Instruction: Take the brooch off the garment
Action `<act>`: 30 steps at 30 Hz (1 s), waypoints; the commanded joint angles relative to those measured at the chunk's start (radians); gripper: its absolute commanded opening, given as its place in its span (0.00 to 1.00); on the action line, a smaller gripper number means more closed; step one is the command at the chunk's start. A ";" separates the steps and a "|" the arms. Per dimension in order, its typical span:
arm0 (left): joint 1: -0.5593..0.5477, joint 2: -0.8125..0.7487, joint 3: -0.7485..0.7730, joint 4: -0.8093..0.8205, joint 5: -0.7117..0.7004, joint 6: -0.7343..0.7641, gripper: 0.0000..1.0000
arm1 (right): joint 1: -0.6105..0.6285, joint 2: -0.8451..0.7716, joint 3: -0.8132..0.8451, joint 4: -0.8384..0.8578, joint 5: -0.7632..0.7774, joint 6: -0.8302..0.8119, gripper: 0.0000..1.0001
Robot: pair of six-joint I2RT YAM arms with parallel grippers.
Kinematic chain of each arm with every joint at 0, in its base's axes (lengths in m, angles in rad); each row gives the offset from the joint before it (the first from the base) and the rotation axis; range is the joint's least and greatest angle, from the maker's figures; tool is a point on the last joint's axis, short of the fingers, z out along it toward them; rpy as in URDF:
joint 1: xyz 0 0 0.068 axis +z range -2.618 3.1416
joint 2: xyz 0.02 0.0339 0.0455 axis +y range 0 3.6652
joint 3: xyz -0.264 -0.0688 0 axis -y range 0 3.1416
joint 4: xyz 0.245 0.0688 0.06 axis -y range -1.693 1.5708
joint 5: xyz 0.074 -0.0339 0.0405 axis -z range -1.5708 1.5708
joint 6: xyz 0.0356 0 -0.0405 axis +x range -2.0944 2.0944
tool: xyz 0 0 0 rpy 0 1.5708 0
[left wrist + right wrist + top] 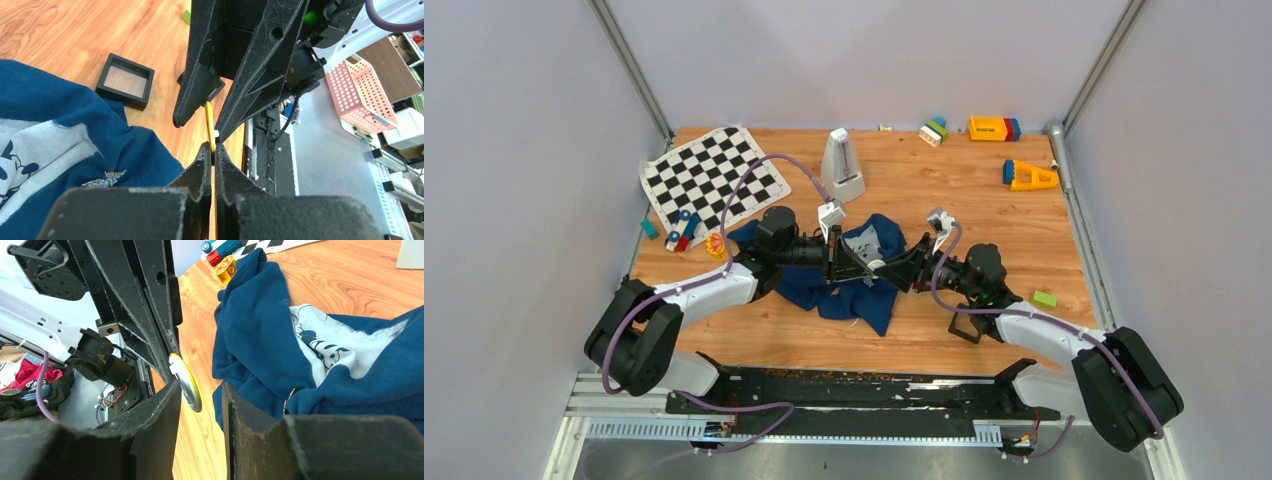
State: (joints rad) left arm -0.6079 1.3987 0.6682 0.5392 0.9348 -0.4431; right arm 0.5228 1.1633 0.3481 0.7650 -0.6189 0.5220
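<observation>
Brooch (186,384) was pinched by the left end effector (212,152), right end effector (200,390) was held spread around it, garment (819,290) was seen crumpled mid-frame on the table (984,200).

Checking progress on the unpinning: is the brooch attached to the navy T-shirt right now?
No, the left gripper pinches the brooch at its edge, with a gap between it and the T-shirt.
</observation>
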 commanded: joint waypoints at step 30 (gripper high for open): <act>-0.016 -0.001 0.030 -0.038 0.018 0.032 0.00 | -0.009 -0.044 0.033 -0.101 0.255 0.035 0.35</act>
State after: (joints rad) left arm -0.6075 1.4120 0.6685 0.5320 0.8761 -0.4351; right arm 0.5346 1.1370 0.3607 0.6613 -0.4953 0.5598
